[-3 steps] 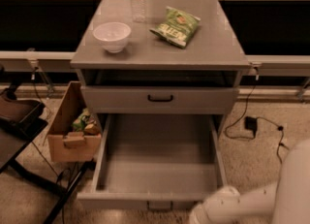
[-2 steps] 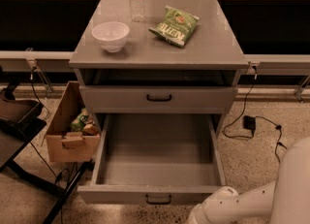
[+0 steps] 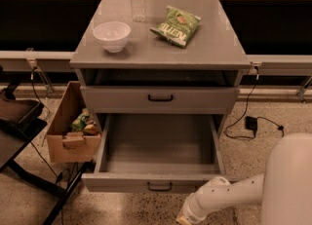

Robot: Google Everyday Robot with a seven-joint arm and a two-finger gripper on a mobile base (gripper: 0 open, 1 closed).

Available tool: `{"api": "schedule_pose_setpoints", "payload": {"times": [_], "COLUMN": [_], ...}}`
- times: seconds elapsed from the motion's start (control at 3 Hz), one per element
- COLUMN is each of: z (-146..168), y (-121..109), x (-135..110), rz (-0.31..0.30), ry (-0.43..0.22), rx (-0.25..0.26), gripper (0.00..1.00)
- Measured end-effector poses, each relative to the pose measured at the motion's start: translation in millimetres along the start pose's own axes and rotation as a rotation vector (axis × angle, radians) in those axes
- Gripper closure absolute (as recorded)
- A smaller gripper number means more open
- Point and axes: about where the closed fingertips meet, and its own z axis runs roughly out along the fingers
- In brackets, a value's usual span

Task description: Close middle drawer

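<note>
Pushing middle drawer (image 3: 126,182) shut, tool (image 3: 184,217) (partly cropped)

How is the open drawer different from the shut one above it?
The middle drawer is pulled out, showing its bare tray; the drawer above is pushed in. The middle drawer's front is nearer the camera than the drawer above's. Both are grey with flat fronts. The pincer is low in view, below the middle drawer's front.

Our white arm (image 3: 229,197) comes in from the lower right of the frame, slanting left and downward from our bulky body (image 3: 288,180). Our tool (image 3: 184,219) sits at its end, at the bottom edge right of centre, mostly cut off.
</note>
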Motion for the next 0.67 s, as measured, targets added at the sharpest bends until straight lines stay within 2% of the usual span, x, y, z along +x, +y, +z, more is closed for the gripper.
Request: {"api": "schedule_pose_setpoints", "payload": {"times": [0.33,0.67], "z": [1.1,-5.2], "y": [-33.4,-60.3], "x": [-21.9,-32.8], "rz": [-0.037,-0.06], "ry": [-0.001,-0.006], "rx": [0.019,0.05], "gripper": [1.0,1.0]}}
